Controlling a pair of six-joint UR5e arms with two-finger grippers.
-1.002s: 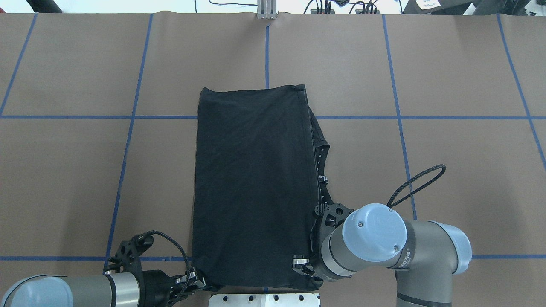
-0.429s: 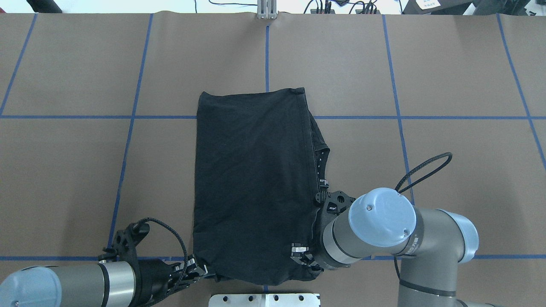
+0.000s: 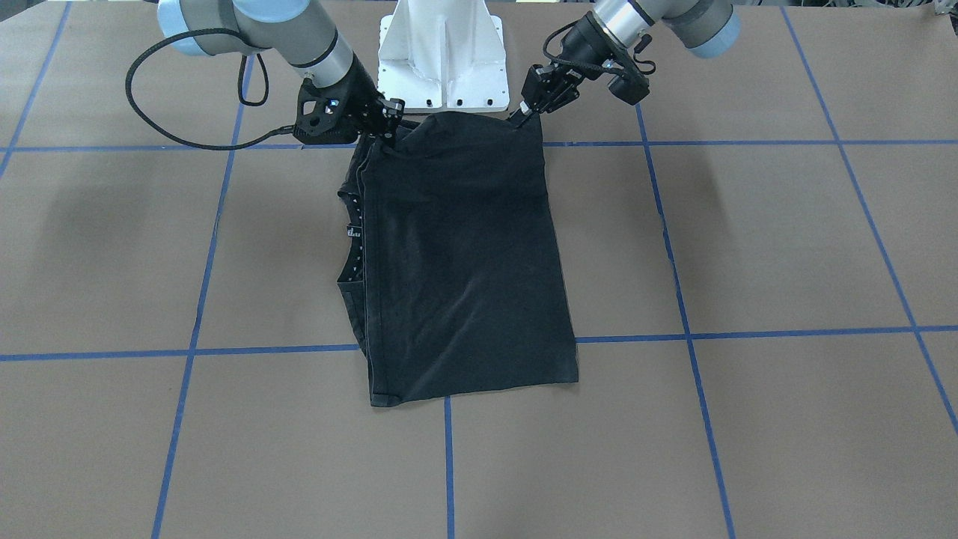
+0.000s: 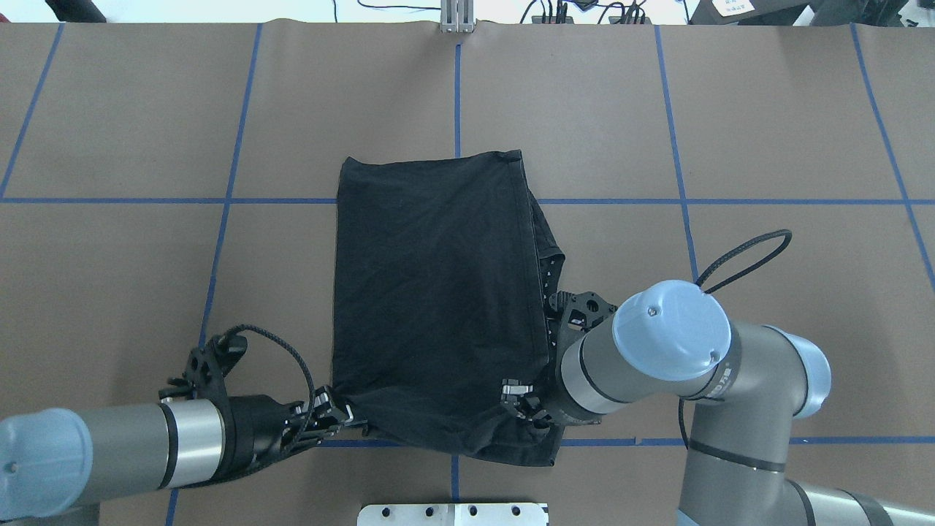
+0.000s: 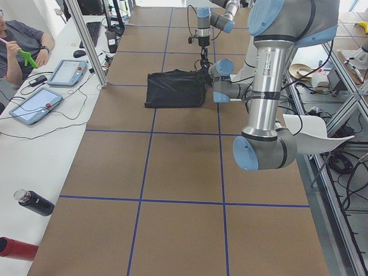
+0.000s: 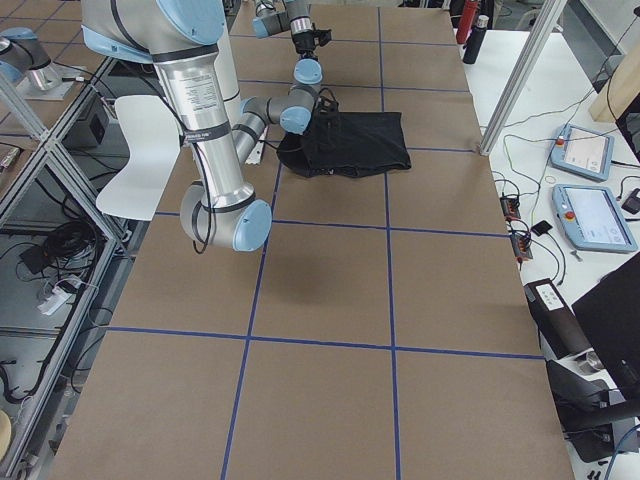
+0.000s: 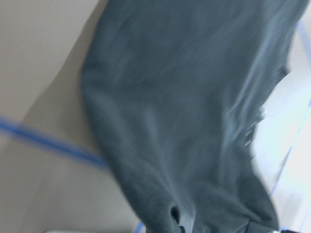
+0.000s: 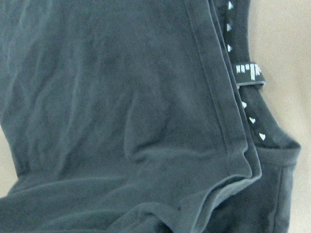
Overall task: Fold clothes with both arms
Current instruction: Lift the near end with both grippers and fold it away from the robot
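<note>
The brown surface carries a grid of blue tape lines. In its middle lies the black T-shirt, folded into a tall rectangle, plain side up, with its collar poking out along the right edge. The shirt's far edge lies flat; its near edge, by the robot, is raised and rumpled. The left arm and right arm reach in low. The left hand pinches the near-left corner, and the right hand pinches the near-right corner.

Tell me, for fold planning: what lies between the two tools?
Only the near edge of the T-shirt, gripped by left tool and right tool; overhead view.
</note>
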